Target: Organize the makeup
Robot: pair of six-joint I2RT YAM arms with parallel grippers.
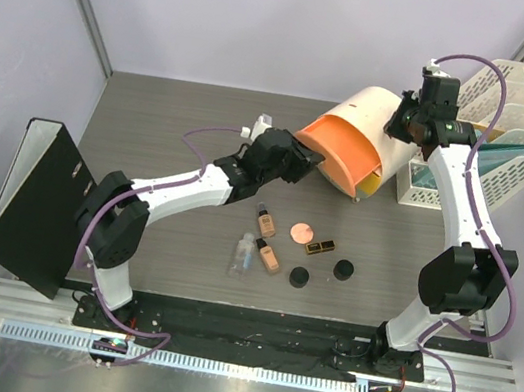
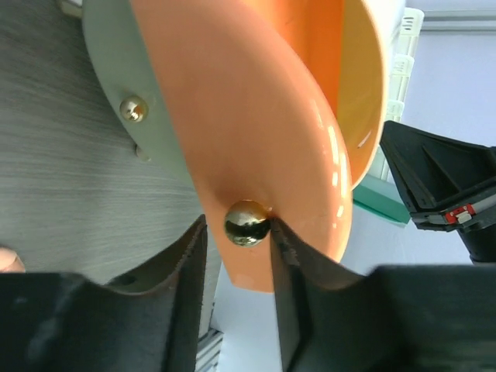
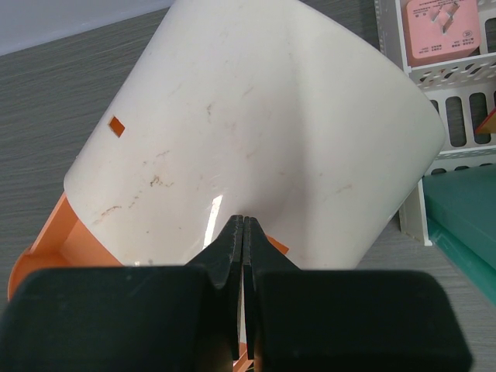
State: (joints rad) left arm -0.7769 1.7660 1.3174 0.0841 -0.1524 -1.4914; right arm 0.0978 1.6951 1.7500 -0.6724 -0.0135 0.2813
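While my left claw (image 2: 238, 226) sits with its jaws apart on either side of the brass knob (image 2: 246, 223) of the orange drawer (image 2: 256, 116), only one finger (image 2: 294, 271) looks to touch that knob; a sliver of orange shows between the knob and the other finger. The drawer stands partly out of the cream box (image 1: 370, 114), which stands upright on the table (image 1: 174, 120). My right claw (image 3: 244, 226) is pressed together, finger against finger, over the box's curved wall; whether it touches the wall I cannot tell. The makeup lies loose on the table in front of the box: a beige bottle (image 1: 266, 221), a second beige bottle (image 1: 270, 256) with a clear bottle (image 1: 244, 254) just beside it, a pink compact (image 1: 302, 232), a lipstick (image 1: 320, 246) near the compact, and two black jars, one jar (image 1: 342, 269) and another jar (image 1: 299, 277), closest to my bases.
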